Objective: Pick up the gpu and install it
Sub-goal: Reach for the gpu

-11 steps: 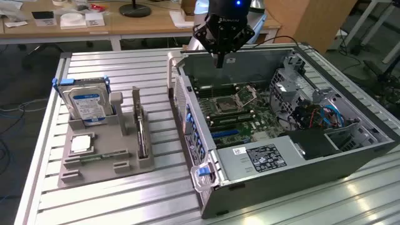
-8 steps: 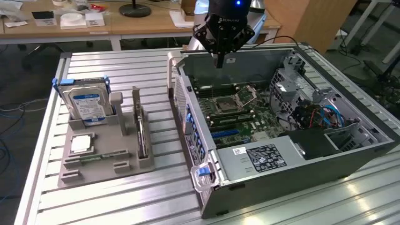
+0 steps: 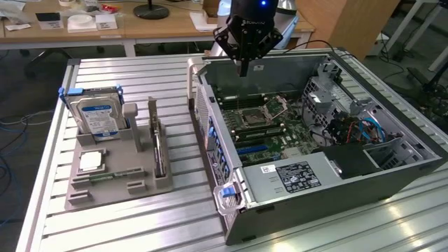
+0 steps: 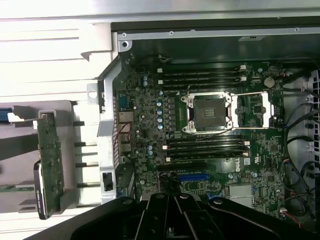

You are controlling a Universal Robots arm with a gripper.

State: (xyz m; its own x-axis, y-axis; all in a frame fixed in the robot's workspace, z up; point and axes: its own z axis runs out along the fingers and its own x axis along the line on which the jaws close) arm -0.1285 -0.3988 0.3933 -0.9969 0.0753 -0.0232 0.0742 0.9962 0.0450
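The pincer (image 3: 243, 67) hangs closed and empty over the motherboard in the open computer case (image 3: 336, 178), at about one o'clock from the middle of the exterior view. The gpu (image 3: 157, 143) stands on edge in a grey holder (image 3: 115, 184), well apart from the pincer. It is at nine o'clock of the case, with a hard drive (image 3: 98, 113) at its ten o'clock.

By the look of it, nothing of the task is done: the gpu is neither lifted nor seated.

A ribbed metal table (image 3: 140, 79) bears everything. Wooden desks (image 3: 161, 29) run along twelve o'clock, and loose cables (image 3: 10, 128) trail at nine.

In the wrist view the pincer (image 4: 172, 212) looks down on the motherboard (image 4: 150, 125), whose blue slot (image 4: 192, 176) has no card in it. The gpu (image 4: 50, 155) sits outside the case wall, in the holder.
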